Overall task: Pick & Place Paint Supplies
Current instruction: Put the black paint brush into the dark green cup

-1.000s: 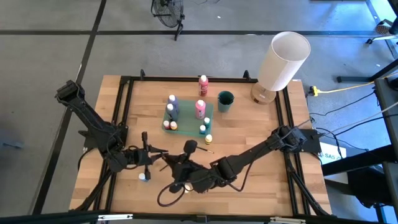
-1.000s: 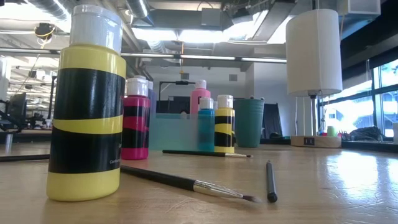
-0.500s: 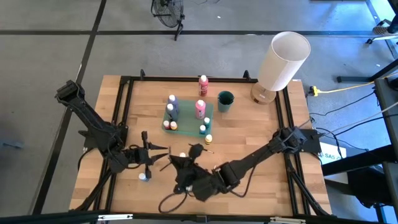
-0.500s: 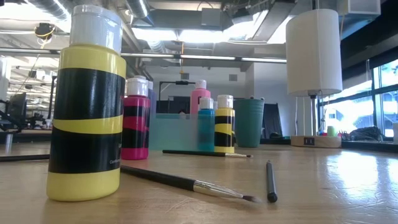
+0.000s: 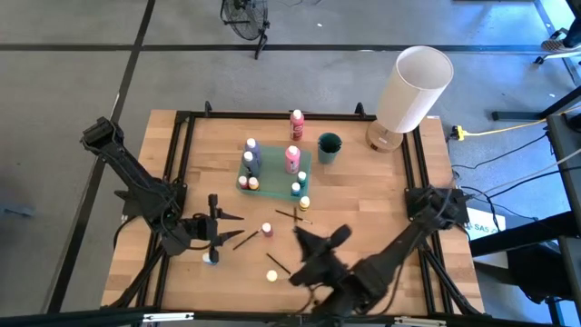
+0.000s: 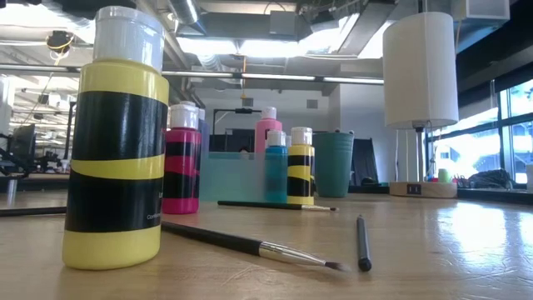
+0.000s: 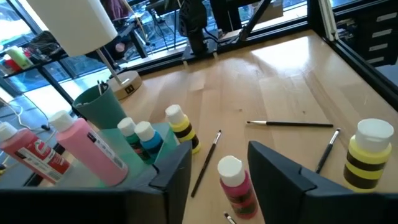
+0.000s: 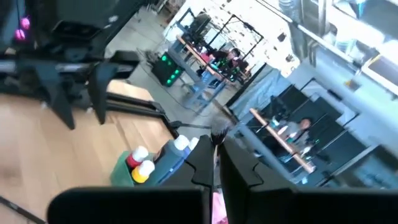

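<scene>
A red bottle (image 5: 267, 229) with a white cap stands on the table, and a yellow bottle (image 5: 271, 274) stands nearer the front edge. Thin brushes (image 5: 245, 241) lie around them. My left gripper (image 5: 234, 229) hovers open just left of the red bottle (image 7: 235, 180), which shows ahead between its fingers in the left wrist view. My right gripper (image 5: 304, 238) is shut, level above the table's near middle, right of both bottles, and I make out a thin brush between its fingers (image 8: 214, 158). A teal tray (image 5: 275, 174) farther back holds several bottles.
A teal cup (image 5: 329, 147), a lone pink bottle (image 5: 297, 123) and a big white cylinder (image 5: 413, 91) stand along the far edge. A small white-capped bottle (image 5: 210, 258) stands below my left arm. A yellow bottle (image 6: 117, 150) looms close in the low view.
My right gripper has swung from over the bottles at the near middle toward the table's right and near edge, turning as it went, and has left the red and yellow bottles uncovered. My left gripper has stayed in place and its fingers have spread apart.
</scene>
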